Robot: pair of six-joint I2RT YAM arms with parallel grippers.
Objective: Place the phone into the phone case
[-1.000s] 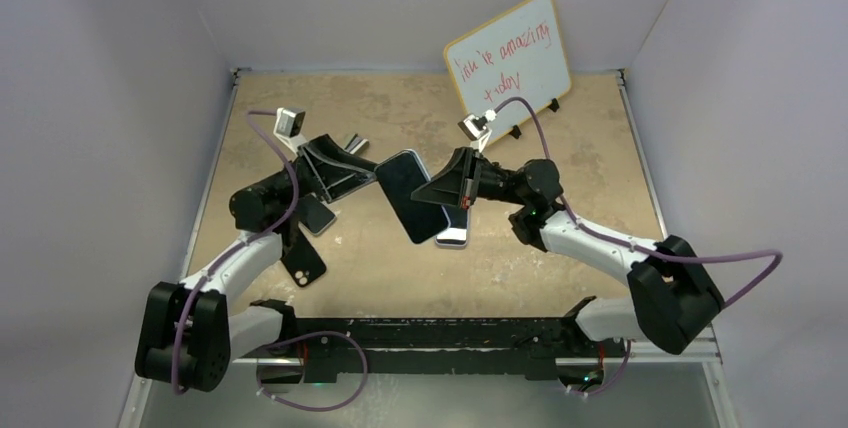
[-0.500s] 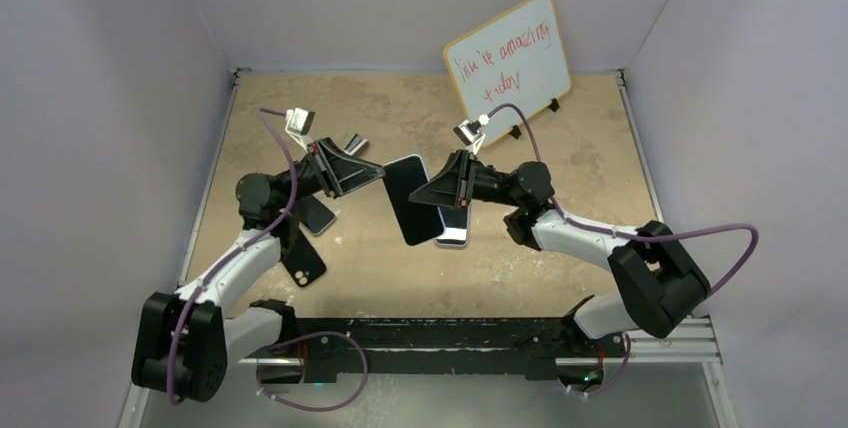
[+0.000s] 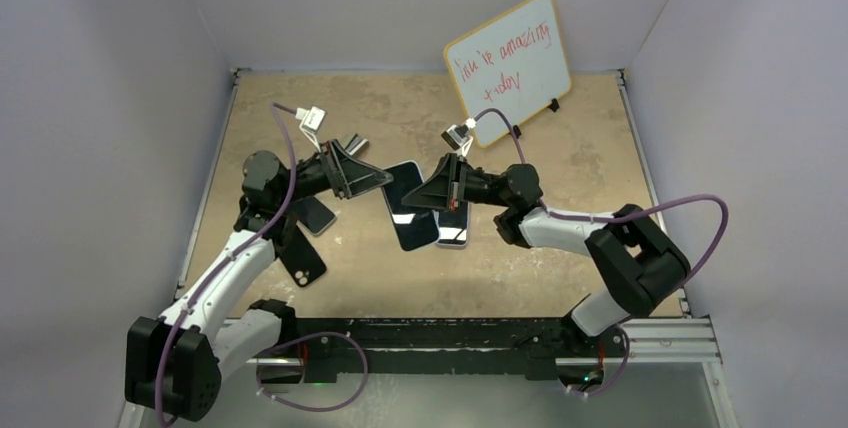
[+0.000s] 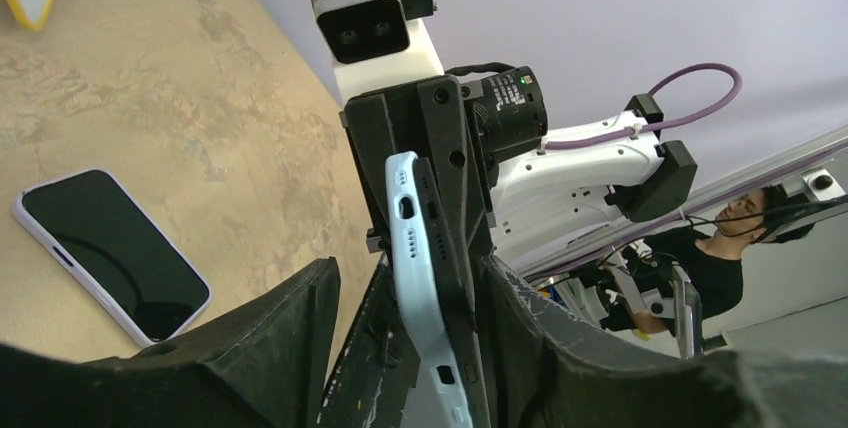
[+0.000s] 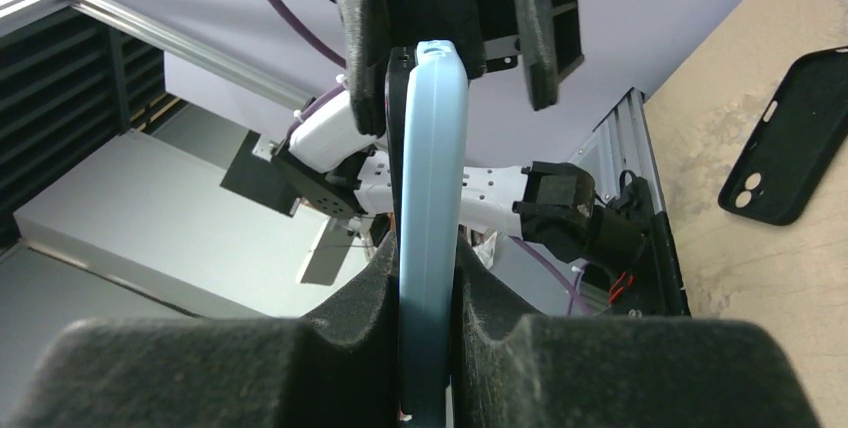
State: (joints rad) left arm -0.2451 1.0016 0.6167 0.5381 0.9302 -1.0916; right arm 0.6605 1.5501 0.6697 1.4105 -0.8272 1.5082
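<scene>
Midair, two claws share one phone and its pale-blue phone case.

The right claw (image 5: 427, 258) is clamped on the phone case (image 5: 432, 168), one finger on each flat face, and holds it roughly flat above the surface (image 3: 520, 268). The phone (image 4: 452, 238) lies against the case's open side and looks only partly seated. The left claw (image 4: 410, 288) stands parted around the end farthest from the right claw. One finger touches the phone and the other stands off from the case. The phone is likely stiff, slick and glass-fronted, so it needs a gentle squeeze. The case rim should flex, so a hold on the flat faces leaves the corners free to snap over.
</scene>
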